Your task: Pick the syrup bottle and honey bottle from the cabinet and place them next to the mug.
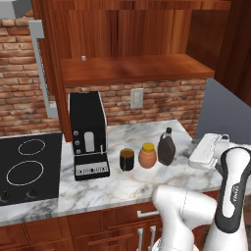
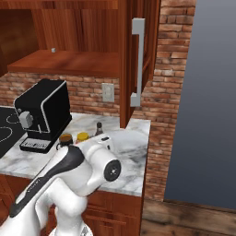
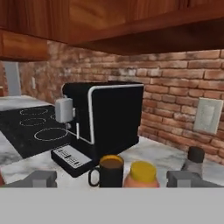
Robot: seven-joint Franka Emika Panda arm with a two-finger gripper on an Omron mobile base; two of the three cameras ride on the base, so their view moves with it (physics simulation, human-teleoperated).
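Dark reddish-brown cabinet across the upper half of the left base view, door swung open at upper left with its long grey handle showing, shelf bare of bottles. Below it, a marble counter across the middle of the frame, ending at a right edge beyond the bottles and at a front edge toward the lower frame. Black coffee machine standing left of centre, cooktop at far left. Just right of the machine, a tight row, left to right: mug, honey bottle, syrup bottle, each upright, long axes vertical, just beside one another; whether touching cannot be told. Both bottles apparently already set next to the mug, so the task looks essentially finished. In the hand view, same row at bottom centre: mug, yellow-capped honey bottle, dark neck of the syrup bottle at lower right. Gripper low in that frame, jaws spread wide with nothing between them, row lying straight ahead and close. Open room behind and above the claw for drawing back; shelf underside overhead, machine close on the left, little slack beside the bottles.
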